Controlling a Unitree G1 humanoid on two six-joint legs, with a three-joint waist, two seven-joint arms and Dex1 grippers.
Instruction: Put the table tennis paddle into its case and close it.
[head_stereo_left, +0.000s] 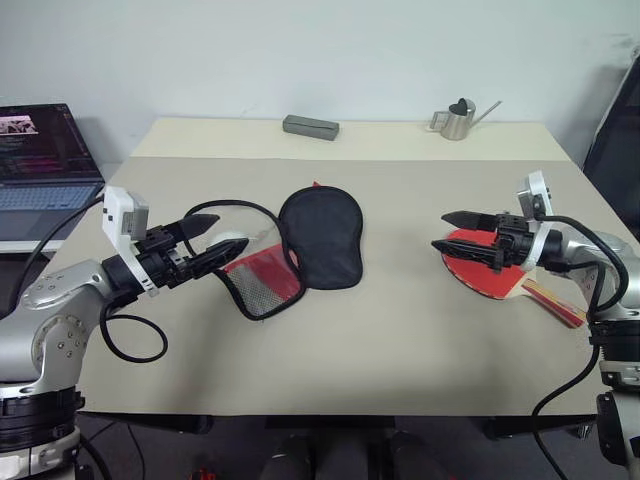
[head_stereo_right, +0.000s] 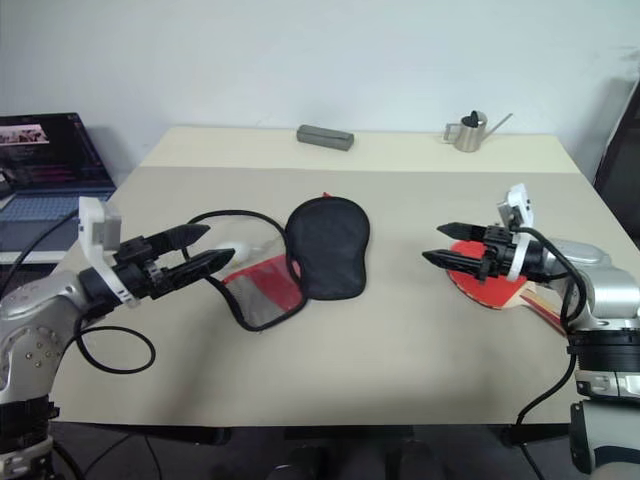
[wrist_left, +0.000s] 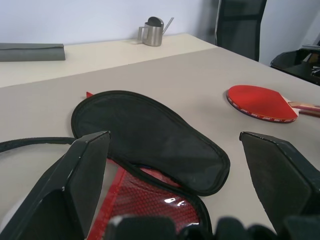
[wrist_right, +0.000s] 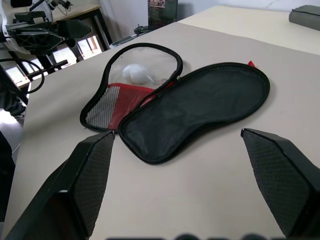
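One table tennis paddle (head_stereo_left: 480, 265) beneath right tool (head_stereo_left: 455, 232), unzipped case (head_stereo_left: 318, 238) well apart.

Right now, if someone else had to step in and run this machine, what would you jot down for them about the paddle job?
Left tool: open, empty, hovering by the open side of the case.
Right tool: open, empty, hovering over the paddle.
Round red rubber-faced table tennis paddle with a striped wooden handle: lying flat on the beige table, on the robot's right, not gripped.
Paddle-shaped soft fabric case: mid-table, unzipped and spread open, black flap on one side, red mesh half on the other.
Done: case is open.
Left: pick up the paddle, slide it into the case, fold it shut, zip it.
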